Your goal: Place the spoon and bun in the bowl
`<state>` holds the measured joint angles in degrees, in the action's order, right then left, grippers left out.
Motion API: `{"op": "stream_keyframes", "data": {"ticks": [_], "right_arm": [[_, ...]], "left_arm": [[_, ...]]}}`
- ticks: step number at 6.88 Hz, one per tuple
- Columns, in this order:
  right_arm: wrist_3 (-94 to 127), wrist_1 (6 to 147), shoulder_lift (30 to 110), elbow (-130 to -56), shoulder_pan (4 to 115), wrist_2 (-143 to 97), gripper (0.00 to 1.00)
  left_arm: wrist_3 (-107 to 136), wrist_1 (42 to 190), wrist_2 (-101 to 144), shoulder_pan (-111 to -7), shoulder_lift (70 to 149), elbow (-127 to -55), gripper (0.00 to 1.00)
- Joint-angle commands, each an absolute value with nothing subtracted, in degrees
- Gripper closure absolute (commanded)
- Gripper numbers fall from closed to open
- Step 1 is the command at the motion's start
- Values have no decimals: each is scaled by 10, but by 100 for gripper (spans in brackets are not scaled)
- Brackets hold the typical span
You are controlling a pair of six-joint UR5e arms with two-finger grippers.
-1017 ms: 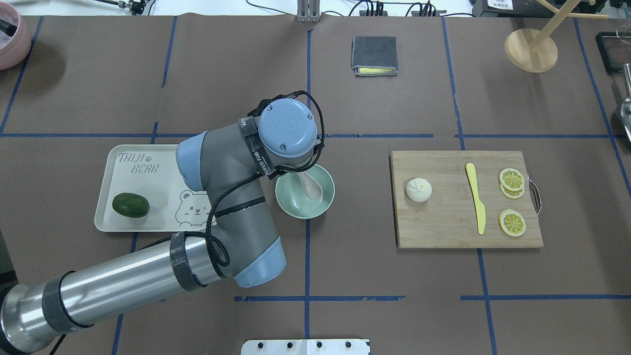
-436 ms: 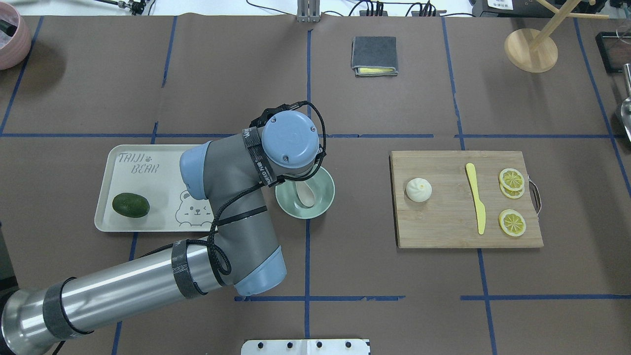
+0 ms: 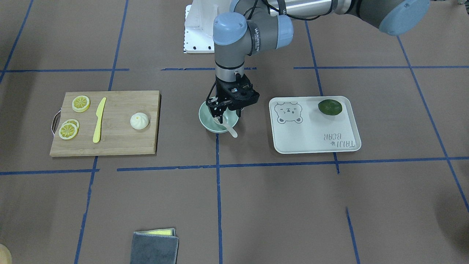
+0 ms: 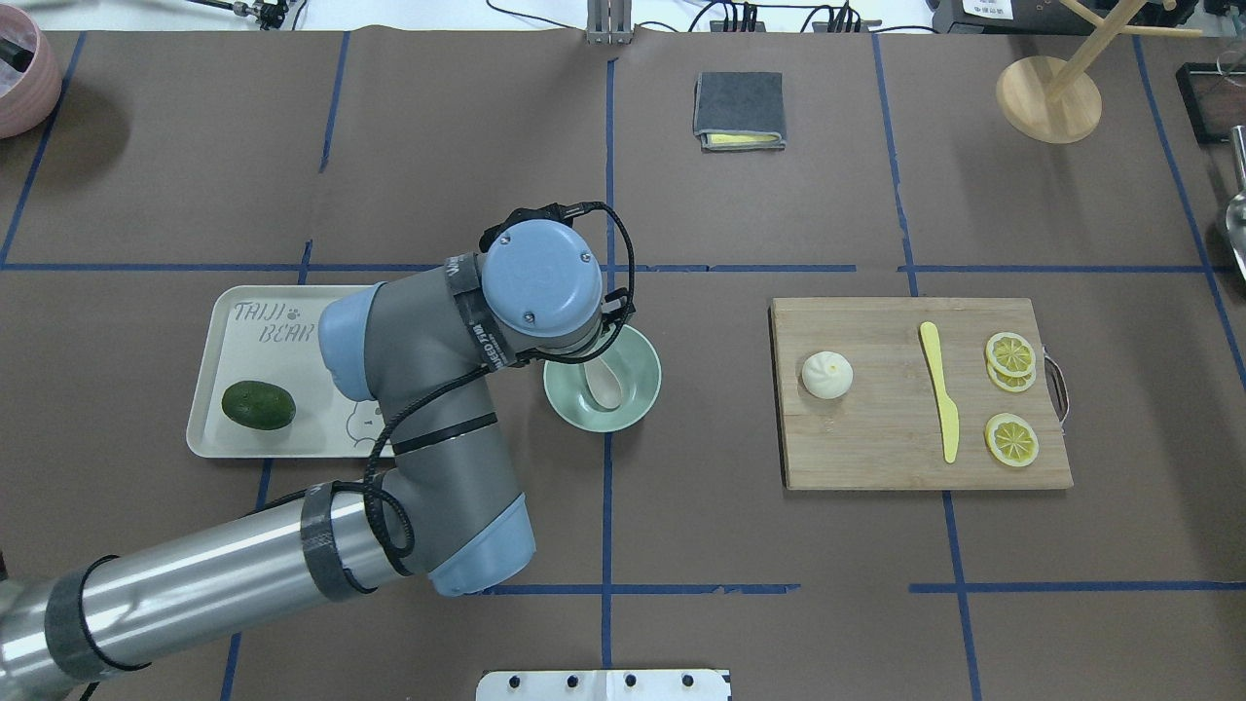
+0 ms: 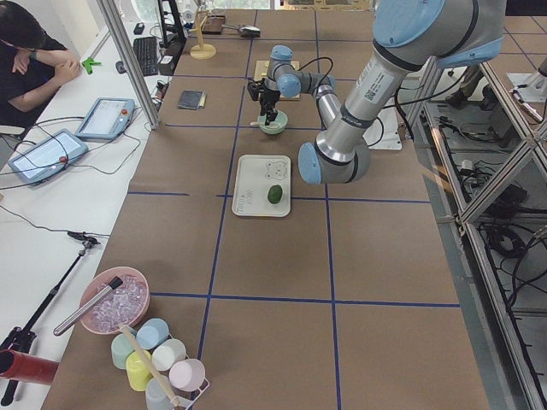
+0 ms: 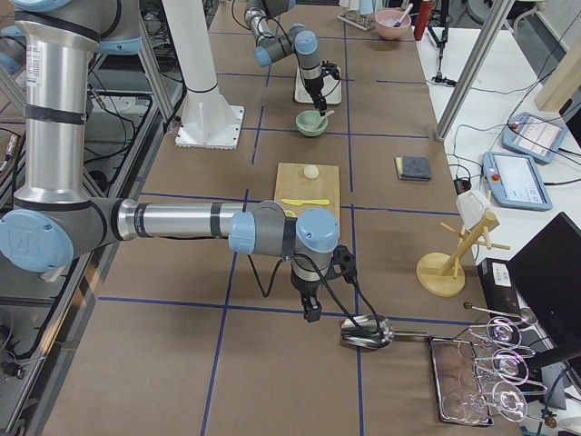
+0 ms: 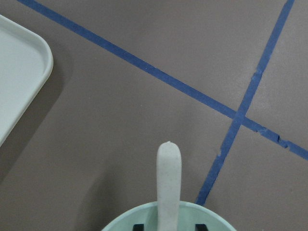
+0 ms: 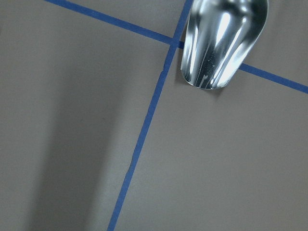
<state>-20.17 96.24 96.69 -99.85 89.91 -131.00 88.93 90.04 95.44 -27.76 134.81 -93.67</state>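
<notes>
An off-white, slightly translucent plastic soup spoon (image 4: 604,383) lies in the round pale mint-green bowl (image 4: 650,375) at the middle of the brown-papered bench (image 4: 779,584). Its scoop is down inside and its short handle pokes out over the rim on the operators' side. The left pincer (image 3: 229,114) hangs directly above the bowl with its jaws parted. In the left wrist view the two dark fingertips (image 7: 138,226) stand clear of the handle on either side.

The small round white steamed bun (image 4: 826,375) with a pleated top sits well apart from the bowl, on the rectangular wooden cutting board (image 4: 876,448). It shares the board with a yellow plastic knife (image 4: 940,389) and yellow lemon slices (image 4: 1010,355). On the bowl's other side, a white rectangular bear-print tray (image 4: 292,389) carries a dark green oval fruit (image 4: 258,405).

The right pincer (image 6: 311,312) hovers low over the bench's far end beside a shiny metal scoop (image 6: 368,331). Whether its jaws are parted or closed cannot be told.
</notes>
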Motion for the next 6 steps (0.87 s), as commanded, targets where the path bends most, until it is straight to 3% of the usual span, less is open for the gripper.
{"op": "stream_keyframes", "data": {"ticks": [1, 2, 3, 5, 6], "right_arm": [[-200, 961, 957, -1017, 897, -1332, 0], [-199, 961, 957, -1048, 897, -1346, 0], [-199, 962, 957, -1082, 896, -1360, 0], [-188, 962, 948, -1120, 874, -1373, 0], [-145, 962, 937, -1135, 861, -1388, 0]], "left_arm": [[653, 854, 968, -330, 1286, -1053, 0], [535, 822, 1017, -381, 1271, -1078, 0], [390, 818, 1052, -449, 1202, -1129, 0], [43, 818, 1202, -637, 1106, -1112, 0], [12, 819, 1256, -716, 1070, -1073, 0]]}}
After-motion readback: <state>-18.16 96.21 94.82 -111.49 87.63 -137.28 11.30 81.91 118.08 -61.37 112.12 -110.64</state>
